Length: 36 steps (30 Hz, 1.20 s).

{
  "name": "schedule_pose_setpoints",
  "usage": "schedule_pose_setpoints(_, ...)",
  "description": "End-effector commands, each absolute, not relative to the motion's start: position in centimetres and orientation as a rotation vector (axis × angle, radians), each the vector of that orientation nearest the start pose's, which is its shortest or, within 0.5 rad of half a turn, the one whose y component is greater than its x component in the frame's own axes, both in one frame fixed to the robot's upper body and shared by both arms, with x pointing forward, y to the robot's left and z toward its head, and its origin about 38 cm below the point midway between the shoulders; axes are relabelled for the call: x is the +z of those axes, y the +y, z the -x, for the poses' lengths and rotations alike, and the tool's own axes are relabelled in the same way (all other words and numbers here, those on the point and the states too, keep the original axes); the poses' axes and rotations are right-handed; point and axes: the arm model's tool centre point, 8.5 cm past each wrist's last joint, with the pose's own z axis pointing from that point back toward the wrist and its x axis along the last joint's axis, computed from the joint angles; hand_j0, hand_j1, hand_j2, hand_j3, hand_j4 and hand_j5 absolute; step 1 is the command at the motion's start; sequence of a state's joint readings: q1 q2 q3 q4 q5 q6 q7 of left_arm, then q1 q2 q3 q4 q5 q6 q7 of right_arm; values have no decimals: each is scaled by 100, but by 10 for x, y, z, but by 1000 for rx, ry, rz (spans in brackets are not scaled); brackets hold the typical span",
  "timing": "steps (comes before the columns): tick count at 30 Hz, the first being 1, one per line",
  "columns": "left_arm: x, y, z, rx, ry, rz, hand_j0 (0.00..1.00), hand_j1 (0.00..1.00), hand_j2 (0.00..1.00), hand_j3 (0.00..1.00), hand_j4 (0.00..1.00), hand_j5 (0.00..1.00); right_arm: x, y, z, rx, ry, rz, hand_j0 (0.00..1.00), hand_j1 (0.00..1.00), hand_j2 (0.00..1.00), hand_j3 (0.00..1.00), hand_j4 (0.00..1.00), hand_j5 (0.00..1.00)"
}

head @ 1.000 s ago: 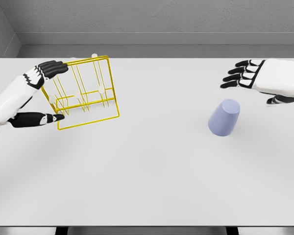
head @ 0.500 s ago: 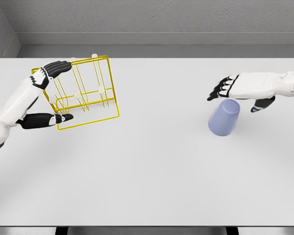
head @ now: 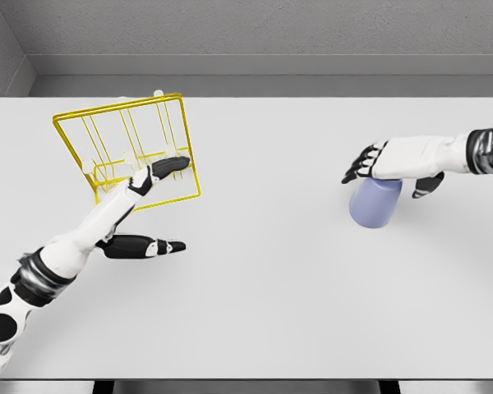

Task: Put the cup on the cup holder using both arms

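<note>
A lavender cup stands on the white table at the right. My right hand lies over its upper end, fingers spread past the cup's left side and thumb on its right side; the hand hides the top. I cannot see a closed grasp. A yellow wire cup holder sits at the back left. My left hand is open in front of it, with the fingertips reaching over the holder's front right corner and the thumb low above the table.
A small white knob shows just behind the holder's top edge. Grey walls run along the back and the left. The table's front edge lies at the bottom of the view.
My left hand has left the holder's left side and swung down and right to its front. My right hand has dropped left onto the cup's top. Cup and holder have stayed put.
</note>
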State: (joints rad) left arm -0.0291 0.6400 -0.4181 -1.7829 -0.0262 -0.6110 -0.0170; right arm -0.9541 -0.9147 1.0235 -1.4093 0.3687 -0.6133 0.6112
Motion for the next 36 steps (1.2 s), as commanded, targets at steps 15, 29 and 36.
schedule_pose_setpoints(15,133,198,-291,-1026,-1942,510,100,100,100,100,100,100,225,-290,-434,-3237,1459,-460,76,76,76,76,76,76)
schedule_pose_setpoints(29,108,202,-314,-785,-1621,518,100,100,100,100,100,100,226,-289,-432,-3230,1435,-466,53,53,53,53,53,53)
schedule_pose_setpoints(36,100,206,-316,-736,-1563,523,100,100,100,100,100,100,236,-289,-427,-3203,1437,-484,49,49,49,49,49,49)
